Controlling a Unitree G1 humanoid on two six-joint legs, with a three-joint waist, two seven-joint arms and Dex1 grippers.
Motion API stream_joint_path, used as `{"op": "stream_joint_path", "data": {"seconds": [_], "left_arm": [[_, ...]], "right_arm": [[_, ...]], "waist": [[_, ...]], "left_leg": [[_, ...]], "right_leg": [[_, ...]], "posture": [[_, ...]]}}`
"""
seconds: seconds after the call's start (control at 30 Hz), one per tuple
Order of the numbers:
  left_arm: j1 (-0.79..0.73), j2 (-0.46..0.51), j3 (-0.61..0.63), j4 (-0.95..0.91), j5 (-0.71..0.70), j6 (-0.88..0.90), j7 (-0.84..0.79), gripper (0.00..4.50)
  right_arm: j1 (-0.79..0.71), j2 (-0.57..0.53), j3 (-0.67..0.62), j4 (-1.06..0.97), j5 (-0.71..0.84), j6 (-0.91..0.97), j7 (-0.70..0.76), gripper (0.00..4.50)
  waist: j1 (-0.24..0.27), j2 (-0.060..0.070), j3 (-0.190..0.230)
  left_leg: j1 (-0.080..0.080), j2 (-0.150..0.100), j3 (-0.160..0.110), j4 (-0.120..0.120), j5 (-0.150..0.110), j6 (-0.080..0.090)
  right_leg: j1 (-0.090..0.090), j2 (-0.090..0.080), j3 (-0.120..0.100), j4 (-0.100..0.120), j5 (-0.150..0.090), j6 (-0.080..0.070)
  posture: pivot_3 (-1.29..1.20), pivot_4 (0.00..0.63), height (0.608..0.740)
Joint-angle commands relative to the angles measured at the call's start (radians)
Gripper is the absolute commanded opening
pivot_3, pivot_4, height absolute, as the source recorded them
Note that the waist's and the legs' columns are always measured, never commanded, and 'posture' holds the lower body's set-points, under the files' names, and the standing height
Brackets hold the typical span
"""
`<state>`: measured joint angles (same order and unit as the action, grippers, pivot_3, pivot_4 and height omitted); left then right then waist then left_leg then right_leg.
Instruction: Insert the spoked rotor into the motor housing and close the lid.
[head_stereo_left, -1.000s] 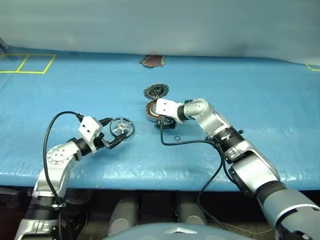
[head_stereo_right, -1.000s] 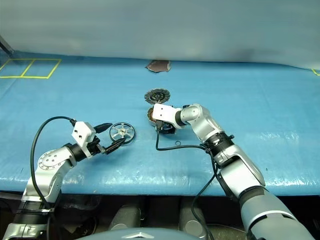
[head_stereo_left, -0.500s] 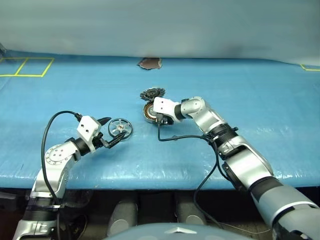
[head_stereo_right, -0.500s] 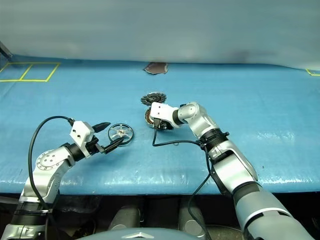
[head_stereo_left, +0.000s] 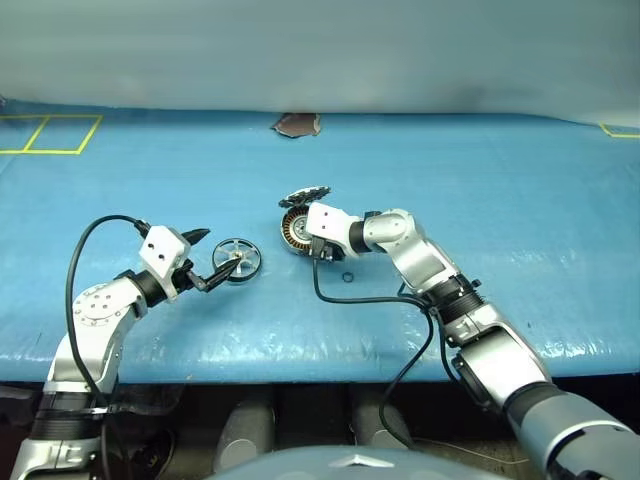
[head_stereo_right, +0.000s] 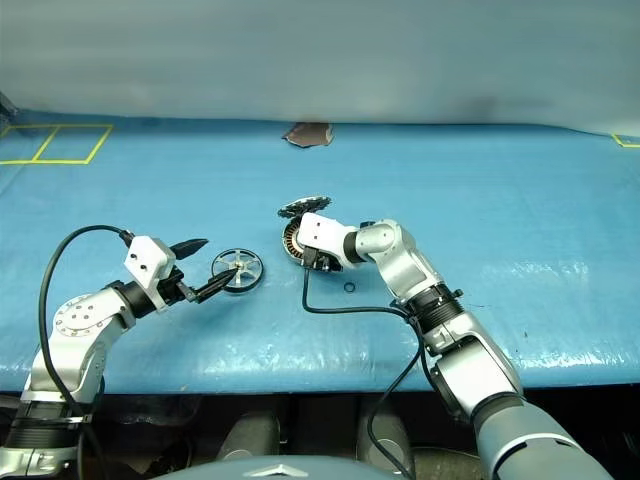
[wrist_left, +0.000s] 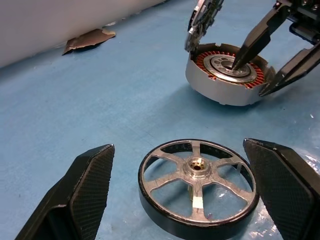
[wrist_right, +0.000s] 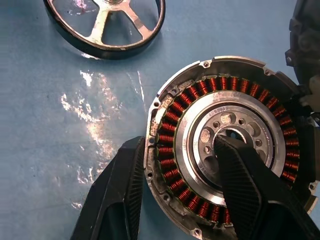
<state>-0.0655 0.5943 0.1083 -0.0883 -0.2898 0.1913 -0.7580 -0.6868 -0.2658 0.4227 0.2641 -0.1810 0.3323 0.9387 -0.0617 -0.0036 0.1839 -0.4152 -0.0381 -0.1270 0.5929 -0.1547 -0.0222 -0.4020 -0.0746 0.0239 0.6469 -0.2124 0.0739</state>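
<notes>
While the rotor (wrist_left: 198, 187) lies flat on the blue table (head_stereo_left: 520, 180) at lower centre of the left wrist view, unheld, it is flanked by the left gripper (head_stereo_left: 206, 258), whose two fingers stand wide apart on either side of it without touching. In the left eye view the rotor is seen left of centre, well apart from the housing (head_stereo_left: 296, 229), which sits near the middle of the frame. The housing is gripped by the right gripper (wrist_right: 185, 190): one finger is set inside the central bearing, the other outside the can's wall, so the ring of copper windings is pinched between them. The lid (head_stereo_left: 306, 194) is seen tilted up on edge at the housing's far rim, above it in the frame. A small black ring (head_stereo_left: 346, 278) lies on the table just below and right of the housing.

Several risks can be judged from here. If the rotor is pinched off-centre, it could be tipped or skidded on the slick table. The windings could be scraped by the right finger inside the can. As the lid is propped only loosely upright, it could be knocked shut before the rotor is seated, or the way in could be blocked by the right gripper itself
</notes>
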Motion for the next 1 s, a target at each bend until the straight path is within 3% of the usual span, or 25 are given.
{"op": "stream_joint_path", "data": {"seconds": [0.03,0.4,0.83,0.87,1.0], "left_arm": [[-0.021,-0.002,0.002,-0.009,-0.003,-0.007,-0.002,4.50],[0.000,-0.017,0.003,-0.011,-0.001,-0.012,-0.003,4.50],[0.001,-0.014,0.001,-0.011,0.005,-0.015,-0.003,4.50],[0.000,-0.013,0.000,-0.011,0.006,-0.015,-0.003,4.50],[-0.001,-0.013,-0.001,-0.009,0.007,-0.015,-0.005,4.50]], "right_arm": [[0.043,0.019,0.017,-0.144,0.029,0.076,0.006,2.04],[0.181,0.025,0.109,-0.354,0.026,0.268,-0.031,2.04],[0.160,0.029,0.086,-0.210,0.009,0.319,-0.160,2.04],[0.160,0.028,0.082,-0.212,0.012,0.317,-0.167,2.59],[0.174,0.040,0.040,-0.279,0.049,0.310,-0.202,3.66]], "waist": [[0.000,0.000,0.000],[0.000,-0.002,-0.001],[0.002,-0.008,-0.008],[0.004,-0.008,-0.009],[0.020,-0.007,-0.010]], "left_leg": [[0.000,0.000,0.000,0.000,0.000,0.000],[0.000,0.001,0.000,0.000,0.000,-0.001],[0.005,0.006,0.000,0.001,-0.003,-0.007],[0.005,0.006,0.000,0.001,-0.003,-0.008],[0.004,0.006,0.000,0.002,-0.003,-0.009]], "right_leg": [[0.000,0.000,0.000,0.000,0.000,0.000],[0.000,0.000,0.000,-0.001,-0.003,-0.001],[0.002,0.002,-0.004,-0.001,-0.004,-0.004],[0.002,0.002,-0.005,-0.001,-0.004,-0.004],[0.002,0.001,-0.007,-0.001,-0.004,-0.004]], "posture": [[0.00,0.150,0.740],[0.00,0.150,0.740],[0.00,0.150,0.740],[0.00,0.150,0.740],[0.00,0.150,0.740]]}}
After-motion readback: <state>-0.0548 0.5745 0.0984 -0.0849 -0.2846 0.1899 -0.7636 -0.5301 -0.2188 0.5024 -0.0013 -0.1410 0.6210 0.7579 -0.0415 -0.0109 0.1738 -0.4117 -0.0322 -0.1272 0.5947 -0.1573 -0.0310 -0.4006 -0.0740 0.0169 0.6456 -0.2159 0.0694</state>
